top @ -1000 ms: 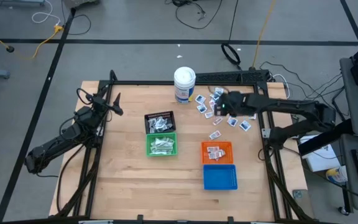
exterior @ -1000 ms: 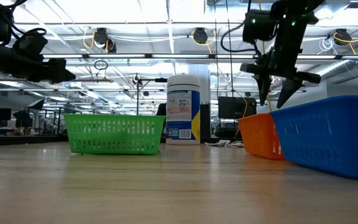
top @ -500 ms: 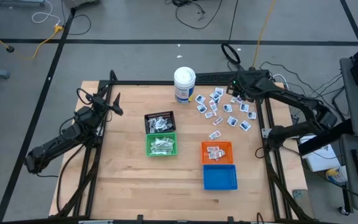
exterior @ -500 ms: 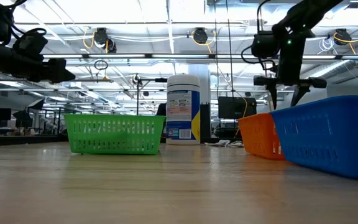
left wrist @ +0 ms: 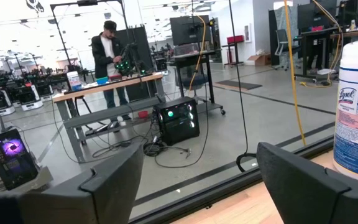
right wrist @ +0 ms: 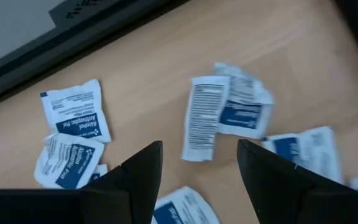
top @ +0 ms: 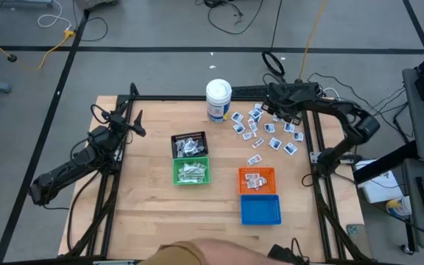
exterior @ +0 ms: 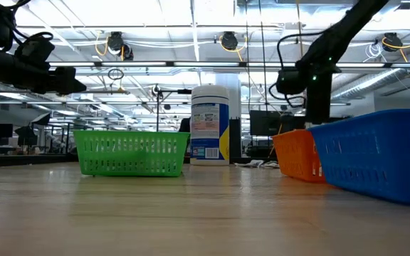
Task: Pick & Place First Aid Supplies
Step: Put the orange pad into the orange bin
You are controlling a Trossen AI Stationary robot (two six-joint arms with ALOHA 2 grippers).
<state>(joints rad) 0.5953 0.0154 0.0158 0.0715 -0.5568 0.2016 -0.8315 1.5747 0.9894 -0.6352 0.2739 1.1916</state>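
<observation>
With my right gripper (right wrist: 197, 171) hovering fingers apart and empty over the loose packets (top: 263, 131) beside the white canister (top: 218, 99), I should straddle one packet only.

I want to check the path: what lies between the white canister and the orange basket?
In the high view, loose first aid packets lie scattered between the white canister and the orange basket; otherwise bare wood.
</observation>
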